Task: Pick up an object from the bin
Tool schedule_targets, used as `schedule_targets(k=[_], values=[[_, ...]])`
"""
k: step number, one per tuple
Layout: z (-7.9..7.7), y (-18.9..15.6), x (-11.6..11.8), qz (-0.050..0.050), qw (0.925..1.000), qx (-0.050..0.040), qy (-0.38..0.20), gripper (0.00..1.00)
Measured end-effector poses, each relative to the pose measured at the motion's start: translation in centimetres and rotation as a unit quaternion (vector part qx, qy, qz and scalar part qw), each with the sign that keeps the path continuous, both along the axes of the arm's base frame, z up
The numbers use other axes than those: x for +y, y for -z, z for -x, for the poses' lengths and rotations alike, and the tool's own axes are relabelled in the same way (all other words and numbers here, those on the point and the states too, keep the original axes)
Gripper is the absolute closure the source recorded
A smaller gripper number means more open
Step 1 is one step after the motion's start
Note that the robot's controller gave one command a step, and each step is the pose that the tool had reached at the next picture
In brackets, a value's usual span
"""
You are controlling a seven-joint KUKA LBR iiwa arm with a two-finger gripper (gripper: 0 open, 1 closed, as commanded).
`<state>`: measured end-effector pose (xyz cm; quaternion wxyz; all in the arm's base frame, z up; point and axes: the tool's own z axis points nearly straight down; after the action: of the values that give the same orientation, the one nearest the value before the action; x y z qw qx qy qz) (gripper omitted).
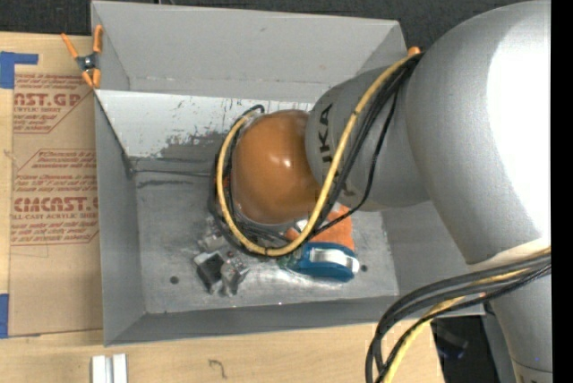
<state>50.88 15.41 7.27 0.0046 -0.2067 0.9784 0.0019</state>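
The arm (466,148) comes in over the right edge of the bin (116,220) and bends down into it, so its round orange cover (273,166) hangs above the middle of the floor and hides most of what is under it. Yellow and black cables (224,202) loop around the left side of this cover. The gripper (218,263) is low over the floor, toward the near left corner of the bin. I cannot tell whether it is released or clenched, because the cover stands in front of it and the dark parts below mix with the things on the floor. Some small dark and silvery pieces (235,276) lie just there, close to the near wall. I judge that 1 of them is the thing to be picked, but nothing can be seen grasped. A blue thing (327,265) with a pale top lies near the near wall, more to the right, and touching it behind is a flat orange thing (340,234), partly under the arm. These 2 are beside the wrist, not under the gripper. The low position suggests that the arm is at the grasping step and the lift is not yet done. The risk is that such small loose pieces slip away when the gripper clenches.
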Motion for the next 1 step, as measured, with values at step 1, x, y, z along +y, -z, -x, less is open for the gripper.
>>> schedule_targets(k=[1], values=[[0.0,0.0,0.0,0.0,1.0,0.0,0.0,1.0]])
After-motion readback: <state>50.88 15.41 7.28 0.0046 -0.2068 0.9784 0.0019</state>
